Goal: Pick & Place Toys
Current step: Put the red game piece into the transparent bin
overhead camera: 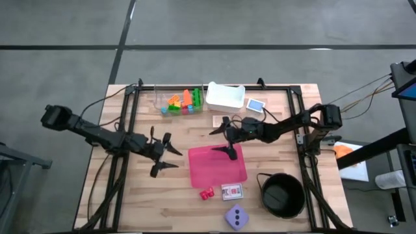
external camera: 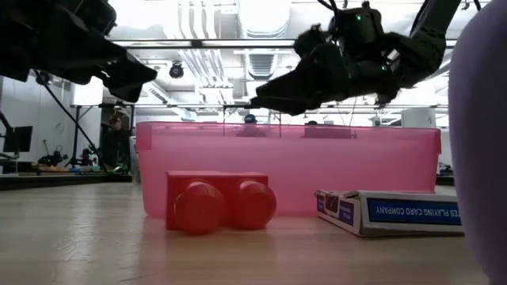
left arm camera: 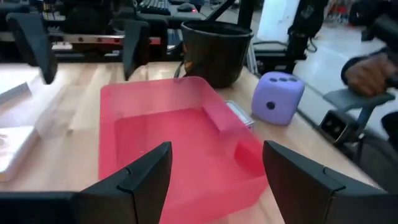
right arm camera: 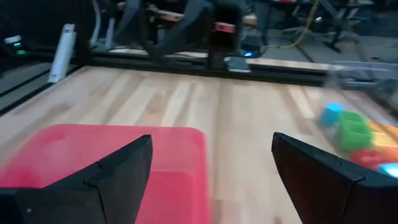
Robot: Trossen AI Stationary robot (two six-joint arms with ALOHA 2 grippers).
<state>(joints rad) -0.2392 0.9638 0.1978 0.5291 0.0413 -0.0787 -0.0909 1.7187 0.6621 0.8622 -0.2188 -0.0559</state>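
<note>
A: Start at the near edge of the desk (overhead camera: pixel 149 195) and take the pink tray (overhead camera: pixel 217 165) as the marker. What sits where?

B: Nearest of all is the lilac die (overhead camera: pixel 236 216), on the near side of the tray. Just past it, close to the tray's near edge, lie a red brick (overhead camera: pixel 207 193) and a card box (overhead camera: pixel 232 191). The black bowl (overhead camera: pixel 282 195) stands off the tray's near corner on the right arm's side.

A: And inside the tray?

B: Nothing that I can see, so by my reading the job has hardly begun. Every toy in view is outside it, including the heap of coloured bricks (overhead camera: pixel 183 101) far beyond the tray, next to a white box (overhead camera: pixel 225 95).

A: The claws?

B: The left claw (overhead camera: pixel 170 158) hovers beside the tray's left side, fingers partly open and holding nothing. The right claw (overhead camera: pixel 228 138) hangs over the tray's far edge, spread and also empty.

A: Does any view add something?

B: The low view shows the red brick (external camera: pixel 219 201) as two joined studs set just in front of the tray wall, and the print on the card box (external camera: pixel 394 211). The left wrist view shows the die's (left arm camera: pixel 278 97) dots. Only the right wrist view shows the far bricks (right arm camera: pixel 360 138) close up: green, blue, orange and red.
</note>
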